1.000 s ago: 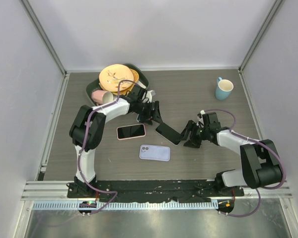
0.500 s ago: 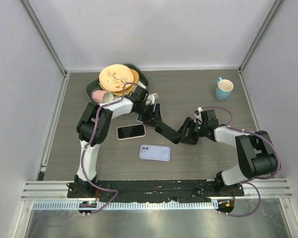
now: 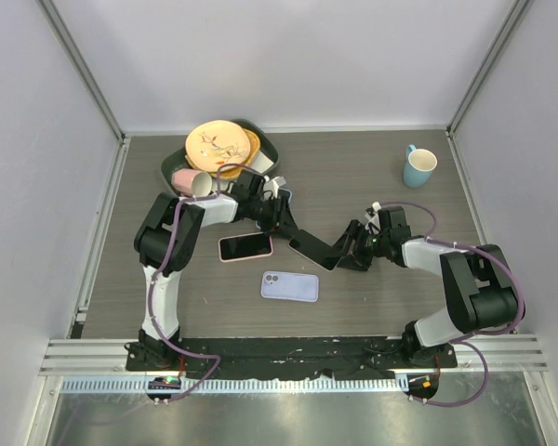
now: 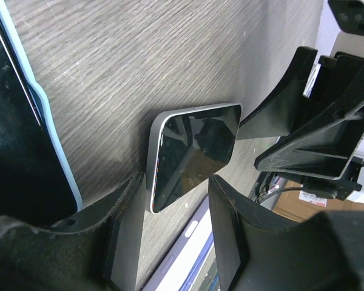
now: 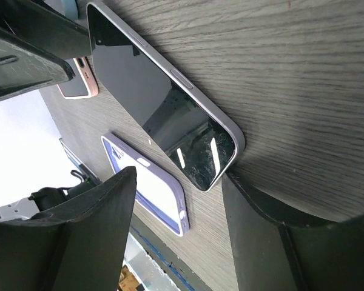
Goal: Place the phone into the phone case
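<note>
The phone (image 3: 313, 249) lies flat, screen up, on the table (image 3: 372, 195), between the two grippers. The left gripper (image 3: 285, 225) sits at its far-left end with jaws partly open, its fingers (image 4: 79, 248) either side of that end without clamping it. The right gripper (image 3: 351, 251) is at the opposite end, jaws partly open too, with one finger (image 5: 279, 230) right at the phone's corner. The lilac phone case (image 3: 289, 286) lies empty just nearer the arms' bases. A pink-cased phone (image 3: 245, 246) rests to the left, and a blue mug (image 3: 418, 166) stands far right
</note>
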